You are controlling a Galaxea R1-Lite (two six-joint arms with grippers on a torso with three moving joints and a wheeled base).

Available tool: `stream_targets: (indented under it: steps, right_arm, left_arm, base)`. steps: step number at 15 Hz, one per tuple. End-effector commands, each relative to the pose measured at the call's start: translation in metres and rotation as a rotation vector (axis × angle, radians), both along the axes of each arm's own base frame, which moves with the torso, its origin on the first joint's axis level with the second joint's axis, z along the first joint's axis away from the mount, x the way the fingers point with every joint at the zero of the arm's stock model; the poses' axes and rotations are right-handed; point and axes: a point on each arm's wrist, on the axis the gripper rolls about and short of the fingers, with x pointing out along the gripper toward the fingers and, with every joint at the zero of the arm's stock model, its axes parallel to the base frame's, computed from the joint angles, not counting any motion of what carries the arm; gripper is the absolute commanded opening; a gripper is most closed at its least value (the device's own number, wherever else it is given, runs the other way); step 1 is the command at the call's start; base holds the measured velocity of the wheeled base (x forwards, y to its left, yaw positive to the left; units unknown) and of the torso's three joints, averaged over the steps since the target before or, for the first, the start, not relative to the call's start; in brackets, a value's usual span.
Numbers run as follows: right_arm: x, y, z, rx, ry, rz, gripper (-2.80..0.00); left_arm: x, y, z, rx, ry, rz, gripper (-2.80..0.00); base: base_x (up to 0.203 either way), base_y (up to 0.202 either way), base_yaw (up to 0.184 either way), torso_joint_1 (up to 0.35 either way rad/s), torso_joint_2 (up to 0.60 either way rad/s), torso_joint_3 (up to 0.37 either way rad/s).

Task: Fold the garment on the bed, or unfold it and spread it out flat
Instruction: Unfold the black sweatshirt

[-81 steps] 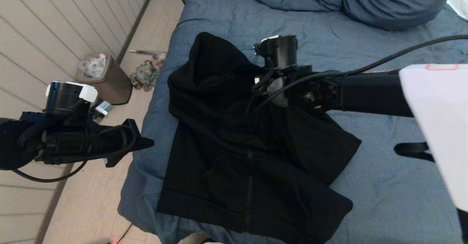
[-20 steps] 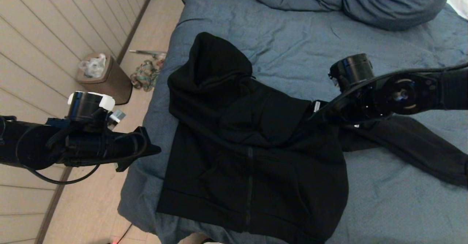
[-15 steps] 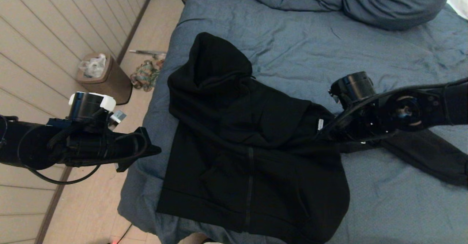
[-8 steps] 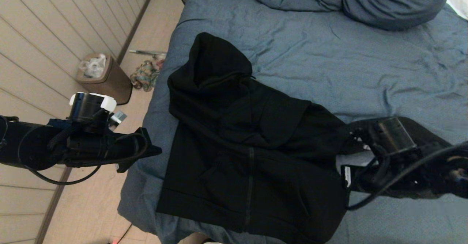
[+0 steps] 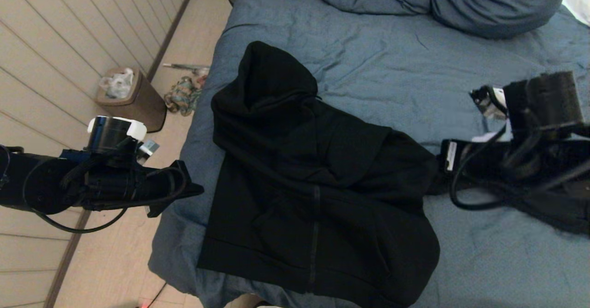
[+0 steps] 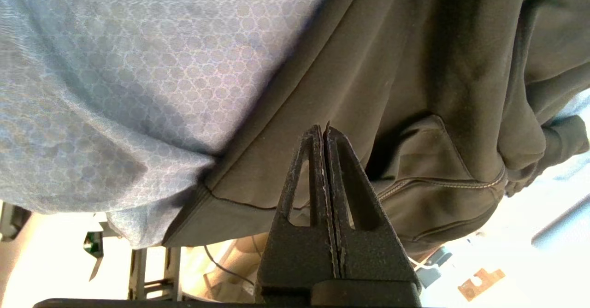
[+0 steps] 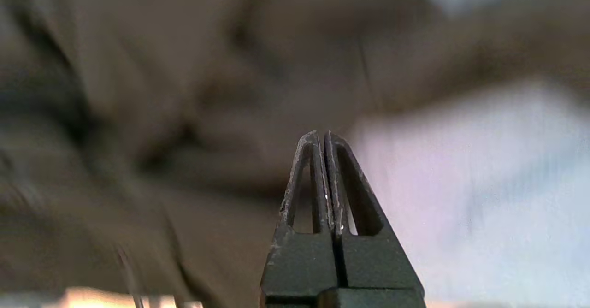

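Fabric of the garment (image 5: 318, 197), lying on the bed (image 5: 396, 63) near its left edge, looks thick, soft and floppy, best pinched at hem or cuff; both grippers' jaws are clenched empty.

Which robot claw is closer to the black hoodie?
The right gripper, by the garment's right edge; the left gripper hangs beside the bed.

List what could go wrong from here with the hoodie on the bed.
1. The garment lies at the near left corner of the bed, its hem at the edge; a tug might slide it off.
2. The right gripper is shut and empty beside the sleeve, so the sleeve may stay bunched.
3. The left gripper, shut beside the garment, might snag it.
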Motion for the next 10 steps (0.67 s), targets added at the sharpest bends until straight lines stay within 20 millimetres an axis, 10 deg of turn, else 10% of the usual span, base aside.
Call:
stream_targets:
  steps: [1,2,3,10]
  right_arm:
    - [0.044,0.013,-0.01,-0.018,0.028,-0.006,-2.8]
    - [0.067,0.021,-0.024,-0.055,0.059,-0.019,-2.66]
    - [0.085,0.027,-0.039,-0.1,0.082,-0.042,0.0]
    - [0.156,0.046,-0.055,-0.168,-0.136,-0.109,0.0]
  left_arm:
    - [0.0,0.0,-0.001,-0.002,0.003,0.0,-2.8]
    - [0.0,0.0,-0.001,-0.001,0.003,-0.001,-2.8]
    - [0.0,0.0,-0.001,0.0,0.003,-0.002,-2.8]
    - [0.009,-0.002,-0.013,0.01,0.036,-0.004,-2.8]
  base:
    - [0.0,0.0,0.0,0.0,0.0,0.0]
    - [0.0,0.0,0.0,0.0,0.0,0.0]
    - [0.0,0.0,0.0,0.0,0.0,0.0]
    - [0.0,0.0,0.0,0.0,0.0,0.0]
